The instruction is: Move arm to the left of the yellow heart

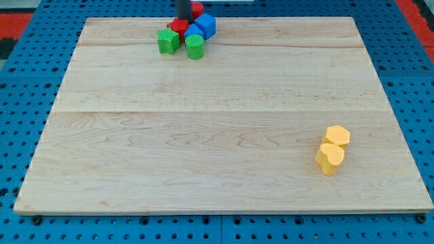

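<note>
The yellow heart (329, 159) lies near the board's lower right, touching a yellow hexagon (337, 136) just above it. My tip (184, 18) is at the view's top, left of centre, far up and to the left of the heart. It stands in a cluster of blocks: a red round block (197, 9) to its right, a red star (178, 28) just below it, a blue cube (205, 26) and a second blue block (194, 34), a green star (168, 41) and a green cylinder (195, 47).
The wooden board (203, 135) lies on a blue pegboard table (20, 81). Red pieces show at the view's top corners.
</note>
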